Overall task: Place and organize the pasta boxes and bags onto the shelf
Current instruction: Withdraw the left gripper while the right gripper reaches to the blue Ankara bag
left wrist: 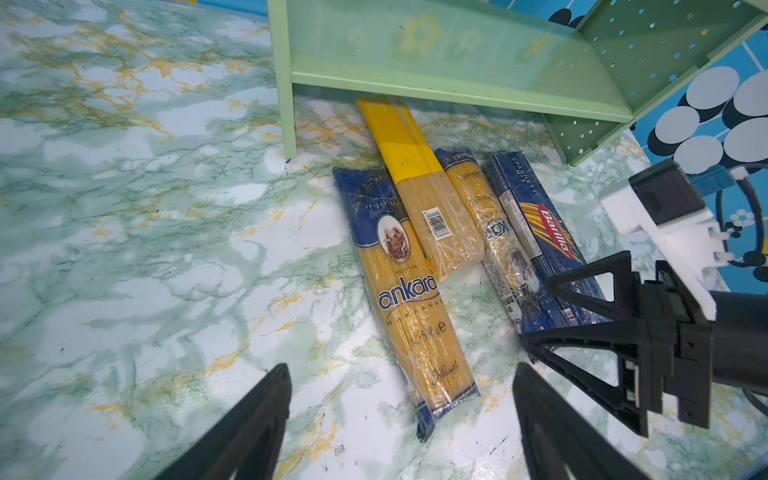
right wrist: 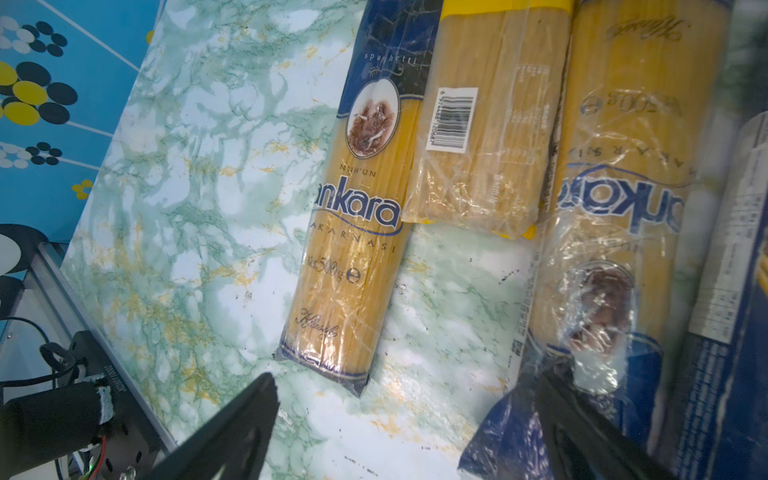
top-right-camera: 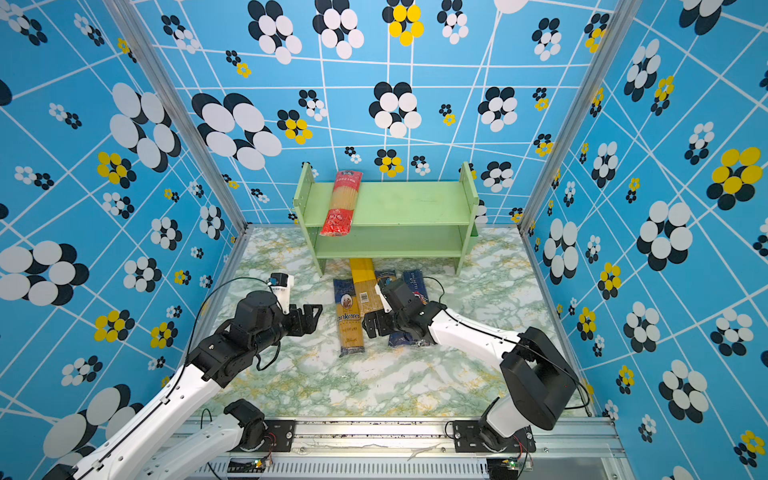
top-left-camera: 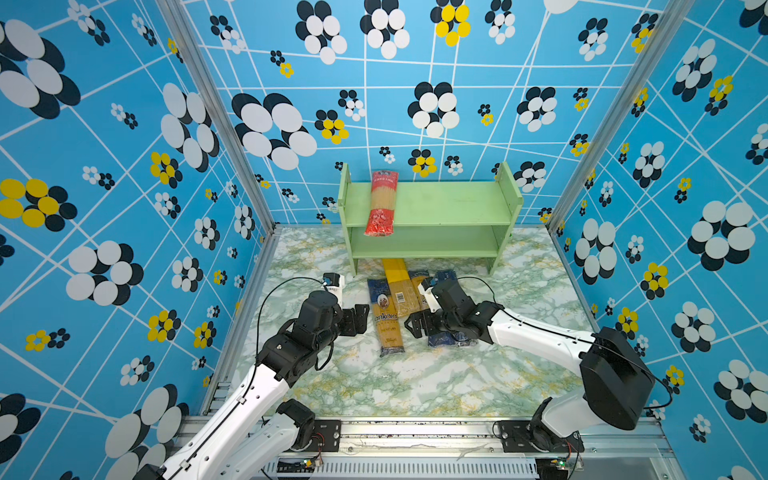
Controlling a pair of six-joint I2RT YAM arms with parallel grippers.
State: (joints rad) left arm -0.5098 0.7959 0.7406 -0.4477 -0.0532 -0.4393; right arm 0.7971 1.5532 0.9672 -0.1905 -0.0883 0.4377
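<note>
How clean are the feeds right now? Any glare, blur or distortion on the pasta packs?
Left wrist view: sharp, the Ankara bag and Barilla box labels read clearly. Right wrist view: crinkled wrap on the other blue-and-yellow bag glares, and the Barilla box blurs dim at the frame edge. Both top views: even light, wide-angle bending of the walls, shelf casts only a soft shadow.

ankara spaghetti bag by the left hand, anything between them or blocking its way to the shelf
Nothing visible lies between the open left hand and the blue-and-yellow Ankara spaghetti bag. The plain yellow barcoded bag seems to overlap its shelf-side end. On the pale-green wooden shelf, a red-ended clear bag takes one end of the top tier.
</note>
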